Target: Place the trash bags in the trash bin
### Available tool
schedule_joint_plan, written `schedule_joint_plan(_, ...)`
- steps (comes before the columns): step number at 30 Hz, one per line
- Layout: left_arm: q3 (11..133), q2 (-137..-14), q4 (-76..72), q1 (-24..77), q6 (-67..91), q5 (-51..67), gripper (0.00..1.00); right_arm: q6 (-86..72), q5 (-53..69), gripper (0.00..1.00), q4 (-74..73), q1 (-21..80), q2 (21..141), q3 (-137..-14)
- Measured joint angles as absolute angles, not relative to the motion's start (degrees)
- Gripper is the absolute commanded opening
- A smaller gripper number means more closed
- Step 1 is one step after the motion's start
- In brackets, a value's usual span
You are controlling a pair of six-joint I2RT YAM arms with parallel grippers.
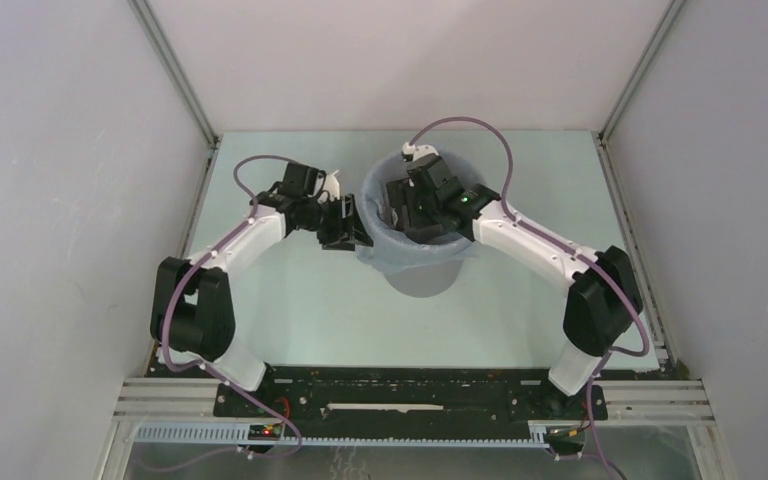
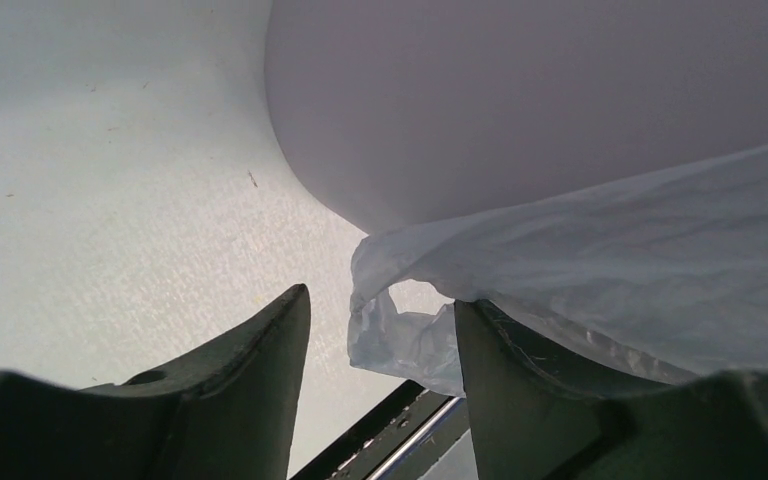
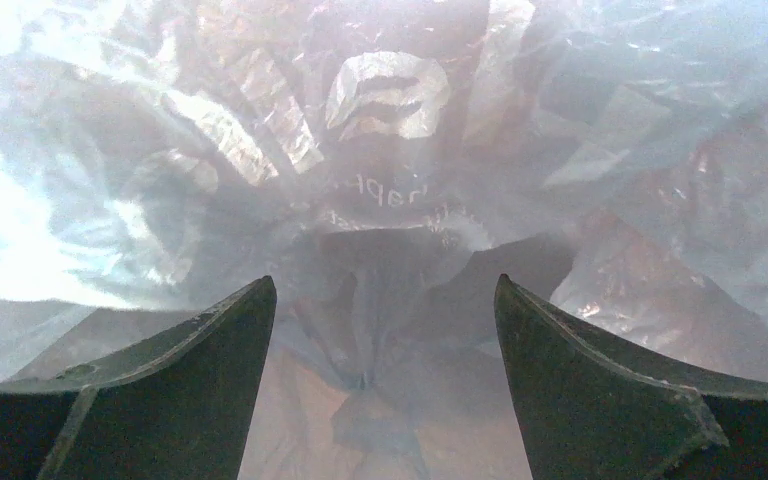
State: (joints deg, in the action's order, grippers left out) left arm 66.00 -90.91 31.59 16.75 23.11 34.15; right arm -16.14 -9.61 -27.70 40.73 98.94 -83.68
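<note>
The grey trash bin [image 1: 422, 280] stands at mid-table. The pale blue-grey trash bag [image 1: 400, 256] lines it and is folded out over the rim. My right gripper [image 1: 407, 207] is down inside the bin, open and empty. In the right wrist view its gripper [image 3: 385, 290] faces the crinkled bag [image 3: 390, 150] with white lettering. My left gripper [image 1: 346, 226] is against the bin's outer left side, open. In the left wrist view the bag's hanging edge [image 2: 600, 250] drapes over the bin wall [image 2: 520, 100] and lies on the gripper's [image 2: 380, 312] right finger [image 2: 520, 380].
Grey enclosure walls with metal corner posts stand left [image 1: 175, 75] and right [image 1: 640, 70] of the pale green table [image 1: 360, 310]. A black mounting rail [image 1: 410, 395] runs along the near edge. Purple cables loop above both arms.
</note>
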Motion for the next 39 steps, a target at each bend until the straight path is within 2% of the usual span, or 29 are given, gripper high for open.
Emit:
schedule_joint_plan(6,66.0,-89.2,31.4,16.8,23.6,33.3,0.62,-16.6,-8.4,0.86,-28.5,39.7,98.3,-83.4)
schedule_joint_plan(20,64.6,-88.1,28.4,18.9,26.5,33.7,0.61,-20.1,-9.0,0.86,-25.2,39.9,108.5,-80.2)
schedule_joint_plan(25,64.6,-88.1,28.4,19.0,26.5,33.7,0.61,-20.4,-9.1,0.87,-21.0,40.5,108.2,-75.9)
schedule_joint_plan(32,64.6,-88.1,28.9,18.9,26.5,33.4,0.62,-20.0,-9.2,0.89,-21.3,40.8,107.5,-75.8)
schedule_joint_plan(39,64.0,-87.3,28.8,18.9,26.5,33.1,0.65,-19.4,-10.2,0.89,-26.9,40.6,103.5,-82.1)
